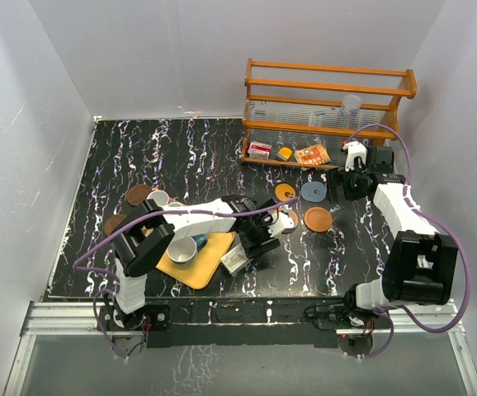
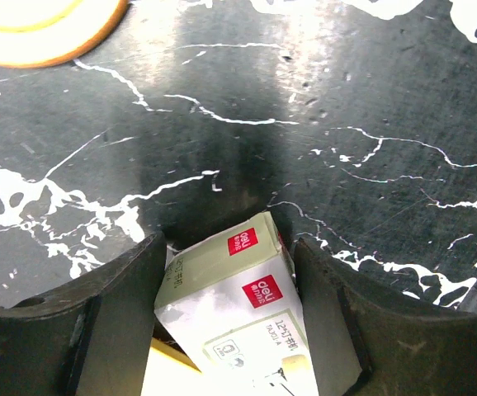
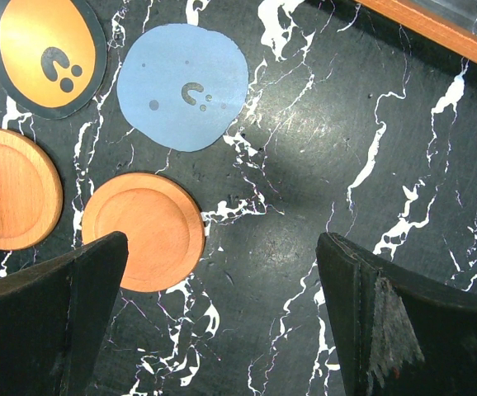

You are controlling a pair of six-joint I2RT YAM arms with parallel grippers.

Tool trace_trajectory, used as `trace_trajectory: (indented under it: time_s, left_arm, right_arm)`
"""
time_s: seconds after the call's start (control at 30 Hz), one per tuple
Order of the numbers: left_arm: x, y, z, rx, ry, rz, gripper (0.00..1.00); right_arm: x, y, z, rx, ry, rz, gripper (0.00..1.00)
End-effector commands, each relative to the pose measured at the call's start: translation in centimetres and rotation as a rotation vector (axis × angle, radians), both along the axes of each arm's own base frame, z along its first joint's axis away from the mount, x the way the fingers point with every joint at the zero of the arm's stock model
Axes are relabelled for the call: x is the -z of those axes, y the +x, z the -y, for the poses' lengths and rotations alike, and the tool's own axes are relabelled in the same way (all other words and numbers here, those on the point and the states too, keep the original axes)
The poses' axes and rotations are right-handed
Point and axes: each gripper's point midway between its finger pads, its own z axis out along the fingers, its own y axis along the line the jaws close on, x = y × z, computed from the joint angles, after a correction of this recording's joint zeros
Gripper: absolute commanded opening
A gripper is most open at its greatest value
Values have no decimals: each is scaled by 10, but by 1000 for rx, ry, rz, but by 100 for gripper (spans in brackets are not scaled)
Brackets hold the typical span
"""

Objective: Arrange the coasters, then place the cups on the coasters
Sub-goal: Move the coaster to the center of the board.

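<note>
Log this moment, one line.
left gripper: box between jaws, grip unclear | right gripper: open, empty, by wooden coaster | blue coaster: bare | tray: cups

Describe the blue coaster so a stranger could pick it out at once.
Find the wooden rack at the far right corner. On the black table just in front of it lie several round coasters. The blue coaster is the only grey-blue one; its neighbours are orange with a dark rim or plain wood.
</note>
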Motion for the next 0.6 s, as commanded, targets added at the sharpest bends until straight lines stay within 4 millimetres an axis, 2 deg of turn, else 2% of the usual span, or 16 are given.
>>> trace_trajectory:
  time_s: [0.0, 0.37, 0.57]
  left_arm:
    - [-23, 23, -26, -59, 16, 64, 61]
    - [-47, 35, -37, -80, -43, 23, 72]
    - [-69, 47, -42, -110, -103, 14, 79]
  right_arm:
    - [-9, 10, 3, -1, -6, 37, 98]
    - [-5, 10, 3, -1, -4, 23, 98]
    - [-4, 11, 3, 0, -3, 21, 98]
